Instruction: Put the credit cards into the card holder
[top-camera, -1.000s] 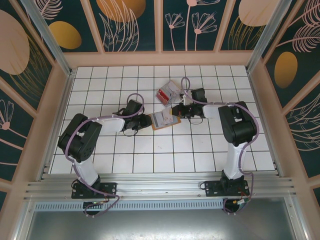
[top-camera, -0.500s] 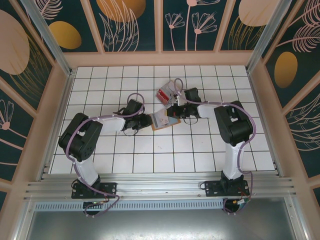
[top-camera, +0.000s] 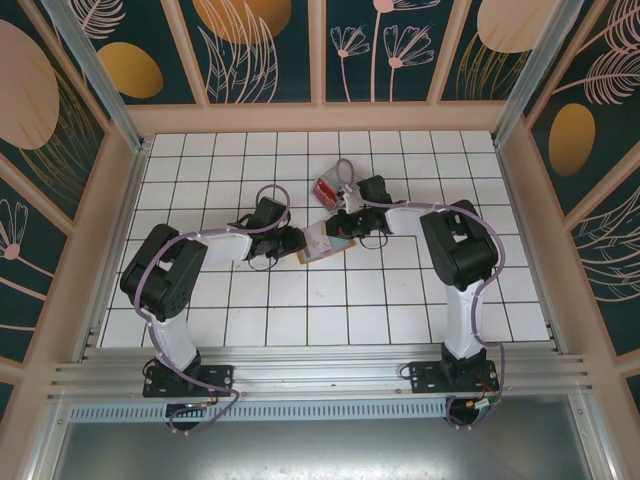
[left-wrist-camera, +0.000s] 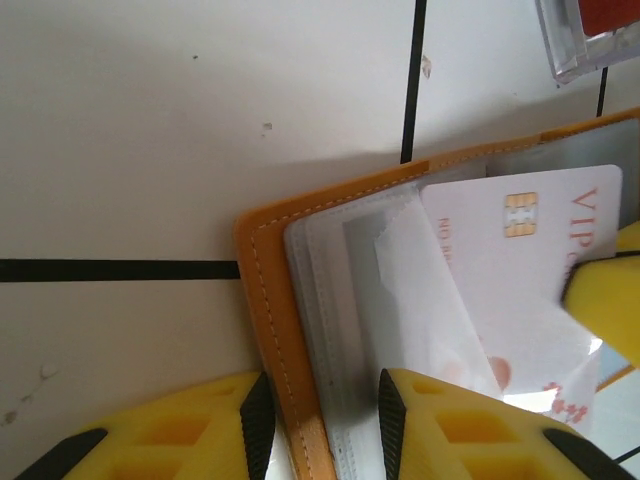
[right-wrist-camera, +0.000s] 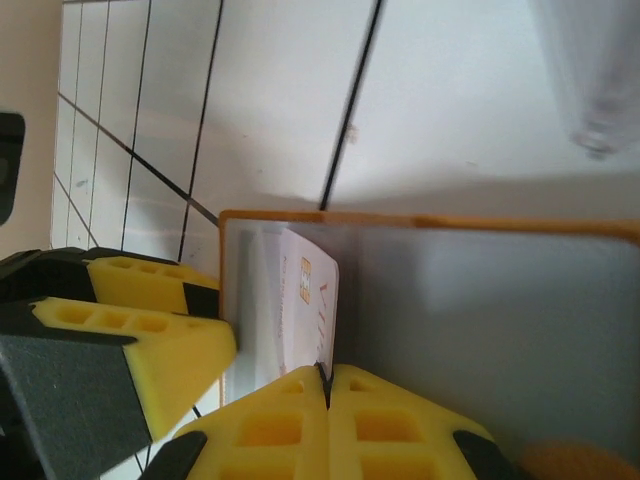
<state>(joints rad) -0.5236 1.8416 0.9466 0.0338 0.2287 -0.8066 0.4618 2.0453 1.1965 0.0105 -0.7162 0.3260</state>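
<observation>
Card holder (left-wrist-camera: 265, 300) lies open near the middle of the white tiled table (top-camera: 250, 300), with both arms at work on it.

The left gripper (left-wrist-camera: 322, 425) rests part-open over the orange cover and clear sleeves at the holder's edge, its jaws apart. The right gripper (right-wrist-camera: 327, 385) is closed tight on the edge of a white credit card (left-wrist-camera: 520, 260) with a gold chip and red "VIP" lettering, held over the grey lining against the sleeves. A clear plastic box (left-wrist-camera: 570, 50) holding a red card (top-camera: 326, 188) sits just beyond.

Arms reach inward; left hand (left-wrist-camera: 320, 420) resting part-open, right hand (right-wrist-camera: 327, 378) pressed shut, tips nearly meeting.
</observation>
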